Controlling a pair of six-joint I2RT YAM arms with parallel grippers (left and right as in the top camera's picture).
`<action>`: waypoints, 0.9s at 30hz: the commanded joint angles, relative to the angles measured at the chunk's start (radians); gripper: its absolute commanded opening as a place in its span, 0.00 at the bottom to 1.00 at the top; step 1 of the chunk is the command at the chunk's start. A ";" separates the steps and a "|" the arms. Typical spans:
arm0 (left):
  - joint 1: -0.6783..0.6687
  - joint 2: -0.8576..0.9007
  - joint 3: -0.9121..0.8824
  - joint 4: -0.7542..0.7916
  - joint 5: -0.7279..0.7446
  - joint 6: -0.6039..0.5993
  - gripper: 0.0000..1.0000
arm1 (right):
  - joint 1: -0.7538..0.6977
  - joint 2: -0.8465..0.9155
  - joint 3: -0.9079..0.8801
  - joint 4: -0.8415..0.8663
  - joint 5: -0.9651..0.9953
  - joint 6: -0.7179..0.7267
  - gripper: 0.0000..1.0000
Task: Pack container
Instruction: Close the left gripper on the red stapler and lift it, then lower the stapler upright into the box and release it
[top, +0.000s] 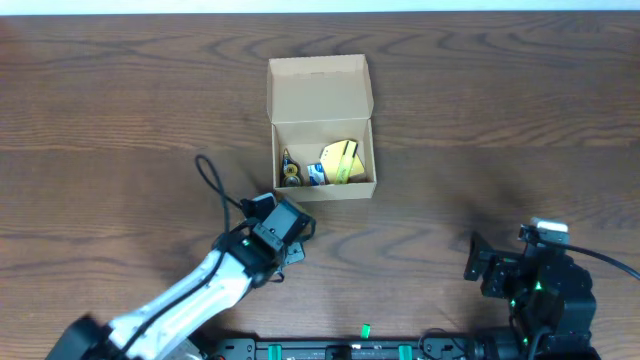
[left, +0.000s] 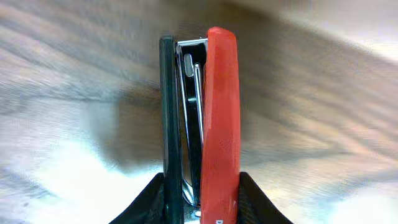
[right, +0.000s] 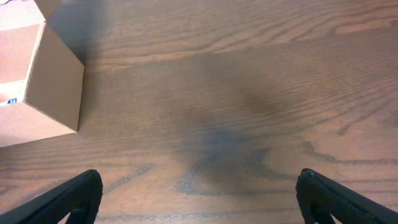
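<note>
The container (top: 320, 88) is a tan cardboard box at the table's middle, with its flap lid open toward the back. Inside lie a yellow item (top: 345, 160), a small blue-and-white item (top: 315, 173) and a small round roll (top: 291, 174). My left gripper (top: 290, 228) is just in front of the box's near left corner. In the left wrist view it (left: 202, 199) is shut on a red-and-black stapler (left: 219, 112), held above the wood. My right gripper (top: 478, 262) is open and empty at the front right. In the right wrist view (right: 199, 205) the box's corner (right: 53, 87) shows at upper left.
The brown wooden table (top: 500, 130) surrounds the box on all sides. A black cable (top: 212, 180) loops off my left arm to the box's front left. The arm bases sit along the front edge.
</note>
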 joint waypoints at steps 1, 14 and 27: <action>0.003 -0.108 0.000 -0.018 -0.105 -0.003 0.12 | -0.009 -0.005 0.000 0.000 -0.003 -0.015 0.99; 0.003 -0.291 0.092 -0.060 -0.356 0.032 0.12 | -0.009 -0.005 0.000 0.000 -0.003 -0.014 0.99; 0.005 0.079 0.602 -0.186 -0.373 0.340 0.16 | -0.009 -0.005 0.000 0.000 -0.003 -0.015 0.99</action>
